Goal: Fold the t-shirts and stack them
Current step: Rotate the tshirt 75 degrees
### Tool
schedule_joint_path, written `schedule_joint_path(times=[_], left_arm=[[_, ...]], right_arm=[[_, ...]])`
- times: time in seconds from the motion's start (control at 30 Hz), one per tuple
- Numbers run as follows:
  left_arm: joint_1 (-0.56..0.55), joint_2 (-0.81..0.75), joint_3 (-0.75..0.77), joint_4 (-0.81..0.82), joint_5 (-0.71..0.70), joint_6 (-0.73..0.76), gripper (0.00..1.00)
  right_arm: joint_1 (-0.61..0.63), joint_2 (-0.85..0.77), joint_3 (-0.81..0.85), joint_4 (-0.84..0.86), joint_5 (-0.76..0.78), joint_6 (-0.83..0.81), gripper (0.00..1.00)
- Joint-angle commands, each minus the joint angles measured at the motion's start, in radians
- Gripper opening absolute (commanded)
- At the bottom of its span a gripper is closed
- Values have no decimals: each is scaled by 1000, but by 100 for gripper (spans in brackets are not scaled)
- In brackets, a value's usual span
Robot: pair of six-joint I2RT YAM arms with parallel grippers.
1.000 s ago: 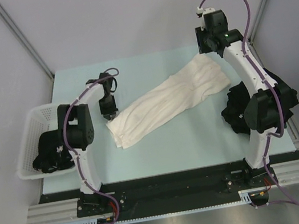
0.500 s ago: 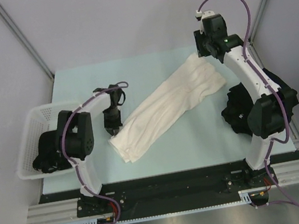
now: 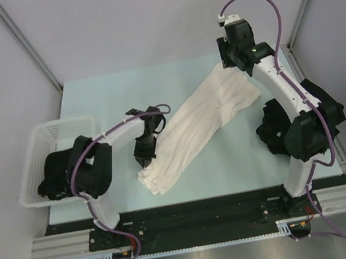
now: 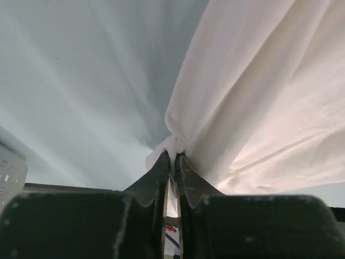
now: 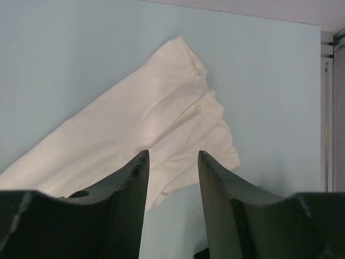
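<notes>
Black t-shirt pile [image 3: 268, 131] half hidden behind right arm [image 3: 278, 77], cream t-shirt [image 4: 259, 97] cut off at wrist-view edge

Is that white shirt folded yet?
Not neatly: the cream t-shirt lies bunched in a long diagonal strip, one end pinched by the left pincer.

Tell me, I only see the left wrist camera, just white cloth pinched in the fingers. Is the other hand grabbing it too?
Observer: No. The right gripper is open near the far end of the white shirt, not closed on it.
Operator: Are there more shirts?
Observer: Yes, a black shirt lies in the white basket on the left.
Operator: Any others?
Observer: A black pile lies beside the right arm.
</notes>
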Motion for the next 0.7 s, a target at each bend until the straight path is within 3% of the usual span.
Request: schedule_joint_path(times=[0.0,0.1,0.13,0.2,0.27,0.4,0.5,0.53,0.67], left_arm=[[-2,-85,-38,-44,-44,-30,13],[-2,-76,-29,-53,-74,-31,14],[-2,-73,-23,-59,-89,-30,14],[0,-62,13,-78,-109,-36,14],[-2,-56,49,-99,-140,-36,15],[0,-27,91,-124,-206,-22,16],[1,-13,102,-122,-249,-19,19],[4,-10,106,-125,-258,-16,22],[7,13,119,-128,-278,-13,32]], right_arm=[[1,-24,-16,34,43,-5,48],[1,-27,-42,33,67,4,57],[1,-27,-45,33,79,13,76],[-5,-24,-48,26,90,23,92],[-9,-21,-53,22,79,23,93],[-22,-24,-59,7,40,46,84],[-23,-42,-67,2,10,73,91],[-23,-50,-68,-1,-8,76,99],[-25,-71,-91,-4,-31,81,100]])
